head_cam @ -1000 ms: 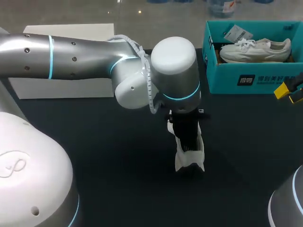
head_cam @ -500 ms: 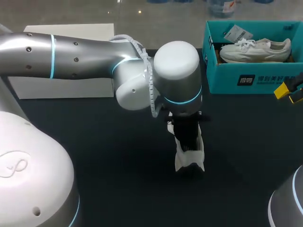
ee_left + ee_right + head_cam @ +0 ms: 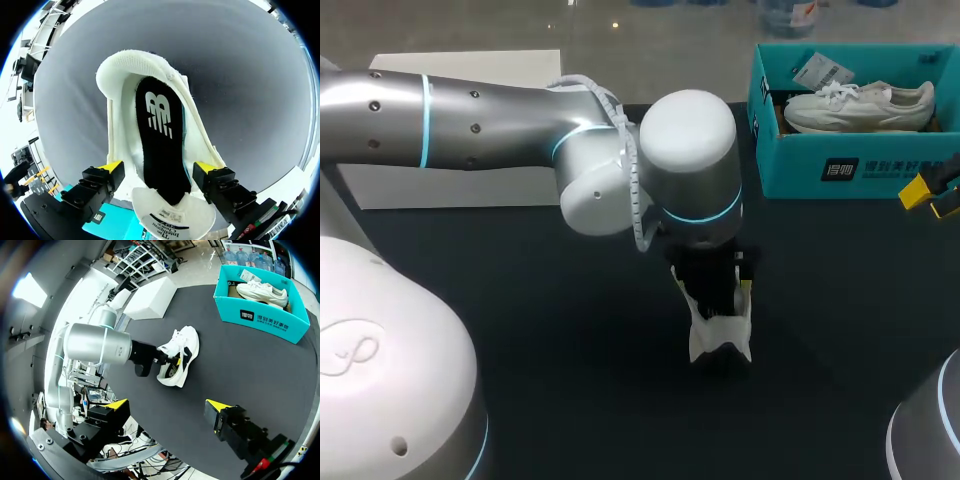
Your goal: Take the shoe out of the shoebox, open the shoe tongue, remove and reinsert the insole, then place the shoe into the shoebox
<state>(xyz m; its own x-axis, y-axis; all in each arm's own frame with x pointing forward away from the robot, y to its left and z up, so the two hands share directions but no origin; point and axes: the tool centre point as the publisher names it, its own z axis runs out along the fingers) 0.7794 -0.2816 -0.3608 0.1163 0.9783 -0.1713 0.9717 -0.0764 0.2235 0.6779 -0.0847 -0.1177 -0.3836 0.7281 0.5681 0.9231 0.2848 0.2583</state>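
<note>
Straddling the shoe (image 3: 130,65), the left claw (image 3: 158,167) hangs with its two fingers spread wide, one yellow tip to each side of the shoe's opening. Nothing is pinched, and I cannot tell whether the tips brush the shoe's sides. Directly between the fingers lies the black insole (image 3: 157,135), flat inside the shoe and running away from the claw toward the padded heel collar. Just under the claw, the white tongue (image 3: 172,217) is folded out from the opening, so the inside is laid bare. The shoe stands on its sole on the dark table (image 3: 250,75). It is well apart from the teal shoebox (image 3: 840,170), which sits far off beyond the claw and holds a second white shoe (image 3: 860,105). The right claw (image 3: 167,405) is well away from the shoe on the table, close by the shoebox's front wall, with its fingers spread and holding nothing.

By my reading, the first step is done: a shoe is out of the shoebox and on the table. The tongue looks opened as well. The insole step is the doubtful one. It sits fully in place, which fits either an insole not yet pulled or one already put back, and the pictures do not settle which. Putting the shoe into the shoebox is plainly left to do.
</note>
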